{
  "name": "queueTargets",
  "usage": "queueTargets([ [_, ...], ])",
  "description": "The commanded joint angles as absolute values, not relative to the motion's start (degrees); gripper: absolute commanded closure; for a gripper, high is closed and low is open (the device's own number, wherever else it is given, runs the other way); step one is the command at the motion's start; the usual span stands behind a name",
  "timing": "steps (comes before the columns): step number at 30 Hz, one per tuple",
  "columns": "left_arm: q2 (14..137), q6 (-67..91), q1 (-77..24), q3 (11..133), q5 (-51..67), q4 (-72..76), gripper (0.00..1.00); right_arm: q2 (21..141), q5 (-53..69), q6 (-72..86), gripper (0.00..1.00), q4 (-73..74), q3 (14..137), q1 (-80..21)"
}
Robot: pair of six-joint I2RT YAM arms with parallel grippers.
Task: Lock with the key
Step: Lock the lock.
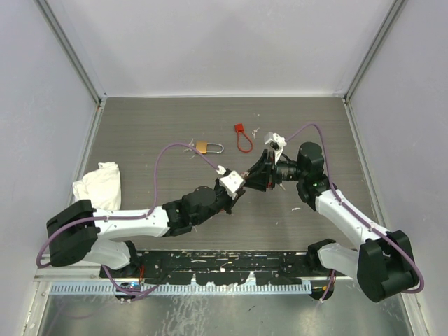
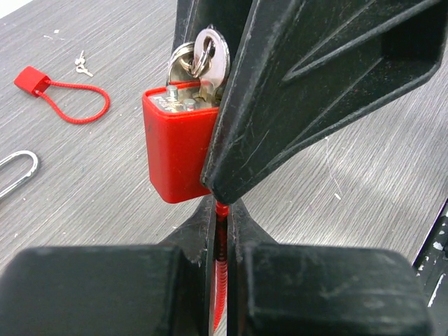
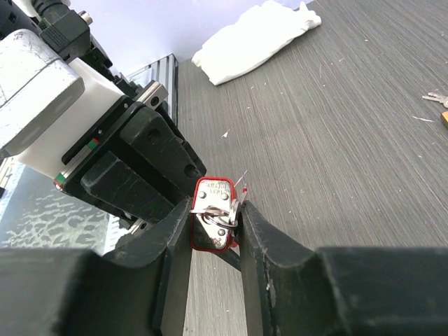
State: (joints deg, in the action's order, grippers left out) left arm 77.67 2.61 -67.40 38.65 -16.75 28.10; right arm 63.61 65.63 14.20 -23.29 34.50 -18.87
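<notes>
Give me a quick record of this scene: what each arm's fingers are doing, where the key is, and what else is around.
left fingers: shut on the cable of the red lock, holding it off the table
key: in the red lock's top, silver heads showing
right fingers: either side of the key; firm grip unclear
lying on the table: brass padlock, second red cable lock, loose small keys, white cloth

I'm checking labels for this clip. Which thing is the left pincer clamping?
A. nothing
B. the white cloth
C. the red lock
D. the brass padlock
C: the left pincer is shut on the cable of the red lock, while the brass padlock and cloth lie untouched.
</notes>
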Motion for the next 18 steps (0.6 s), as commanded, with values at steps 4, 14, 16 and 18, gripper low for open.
queueTargets([
  [4, 76.3, 4.9, -67.6, 41.8, -17.1, 33.0, 0.97, 61.9, 65.6, 12.0, 0.98, -23.9, 35.7, -19.2],
  [14, 74.5, 7.5, -67.6, 40.0, -15.2, 34.0, 1.0, 62.6, 66.4, 9.4, 0.99, -19.1, 37.5, -19.2],
  [16, 74.7, 7.8, -67.6, 39.8, -15.1, 34.5, 1.0, 63.1, 67.1, 9.3, 0.98, -19.1, 37.6, -19.1],
  [18, 74.9, 8.0, -67.6, 39.6, -15.2, 35.0, 1.0, 63.5, 67.8, 9.4, 0.96, -19.1, 37.6, -19.2],
])
